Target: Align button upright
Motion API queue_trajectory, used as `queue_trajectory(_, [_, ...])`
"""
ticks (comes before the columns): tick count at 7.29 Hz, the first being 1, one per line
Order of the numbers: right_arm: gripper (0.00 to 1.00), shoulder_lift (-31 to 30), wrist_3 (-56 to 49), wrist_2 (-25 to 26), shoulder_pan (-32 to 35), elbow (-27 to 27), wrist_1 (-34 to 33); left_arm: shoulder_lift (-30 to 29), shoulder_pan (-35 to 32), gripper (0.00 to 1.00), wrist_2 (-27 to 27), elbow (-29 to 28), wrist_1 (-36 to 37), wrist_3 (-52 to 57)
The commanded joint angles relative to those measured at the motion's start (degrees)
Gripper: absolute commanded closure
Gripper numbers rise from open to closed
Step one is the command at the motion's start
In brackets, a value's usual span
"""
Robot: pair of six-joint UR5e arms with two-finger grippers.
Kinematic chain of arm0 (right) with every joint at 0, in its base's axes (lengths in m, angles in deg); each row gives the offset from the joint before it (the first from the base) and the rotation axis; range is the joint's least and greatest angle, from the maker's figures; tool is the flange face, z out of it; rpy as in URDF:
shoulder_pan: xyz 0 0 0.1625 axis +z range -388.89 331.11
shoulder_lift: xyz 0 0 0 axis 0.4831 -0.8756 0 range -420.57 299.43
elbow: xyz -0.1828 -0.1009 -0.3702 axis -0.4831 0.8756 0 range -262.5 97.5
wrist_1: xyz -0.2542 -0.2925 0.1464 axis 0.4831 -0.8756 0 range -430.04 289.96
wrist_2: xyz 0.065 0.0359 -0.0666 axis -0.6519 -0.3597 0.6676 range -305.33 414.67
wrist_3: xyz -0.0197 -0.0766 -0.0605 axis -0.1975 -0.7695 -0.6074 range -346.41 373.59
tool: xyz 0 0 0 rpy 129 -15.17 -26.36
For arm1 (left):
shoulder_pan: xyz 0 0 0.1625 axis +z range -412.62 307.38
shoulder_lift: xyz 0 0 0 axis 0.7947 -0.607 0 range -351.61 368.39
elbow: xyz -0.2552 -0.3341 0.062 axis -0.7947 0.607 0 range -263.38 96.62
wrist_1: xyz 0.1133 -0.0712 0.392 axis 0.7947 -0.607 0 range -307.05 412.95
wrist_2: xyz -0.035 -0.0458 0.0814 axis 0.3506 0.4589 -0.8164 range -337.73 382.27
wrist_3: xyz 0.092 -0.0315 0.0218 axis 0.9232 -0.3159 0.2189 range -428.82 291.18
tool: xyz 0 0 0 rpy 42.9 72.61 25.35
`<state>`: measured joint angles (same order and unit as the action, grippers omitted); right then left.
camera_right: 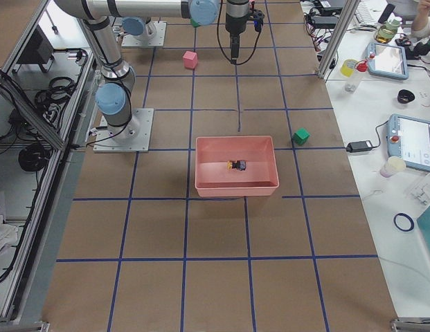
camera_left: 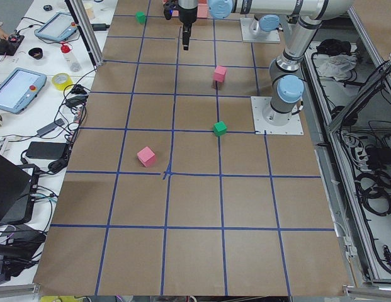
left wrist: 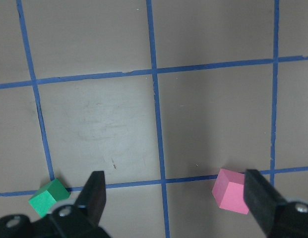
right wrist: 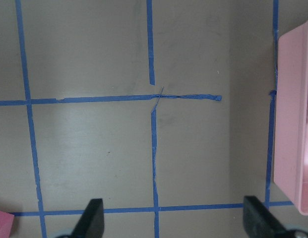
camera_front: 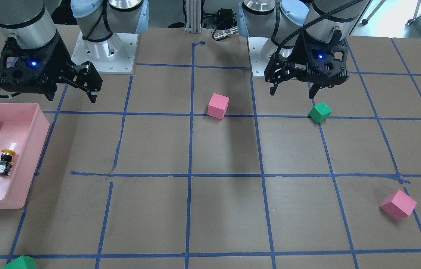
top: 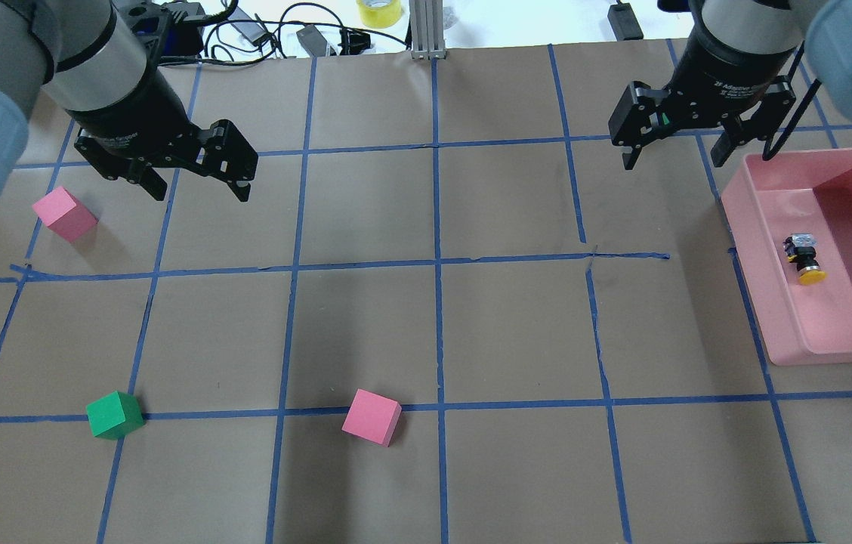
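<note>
The button [top: 802, 258] lies on its side on the floor of the pink bin [top: 745, 249], yellow cap towards the robot and silvery base away from it. It also shows in the front-facing view [camera_front: 4, 162] and the exterior right view [camera_right: 237, 165]. My right gripper [top: 672, 161] is open and empty. It hovers above the table just outside the bin's far inner corner, apart from the button. My left gripper [top: 199, 193] is open and empty over the table's left half, far from the bin. The wrist views show each gripper's fingers [left wrist: 94, 193] [right wrist: 92, 220] spread wide.
Two pink foam cubes [top: 63, 214] [top: 371, 417] and a green cube [top: 114, 415] lie on the left and middle of the table. Another green cube [camera_front: 20, 263] lies near the far edge by the bin. Blue tape lines grid the brown table.
</note>
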<state>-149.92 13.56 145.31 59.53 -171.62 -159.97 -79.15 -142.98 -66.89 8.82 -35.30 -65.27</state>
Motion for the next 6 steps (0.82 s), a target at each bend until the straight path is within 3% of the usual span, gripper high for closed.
queue_trajectory(1, [0.00,0.0,0.0,0.1,0.0,-0.1,-0.1,0.0,0.0,0.00,0.0,0.1,0.0,0.0])
queue_trajectory(6, [0.00,0.1,-0.1,0.2,-0.2,-0.3,0.5,0.0,0.0,0.00,0.0,0.1,0.0,0.0])
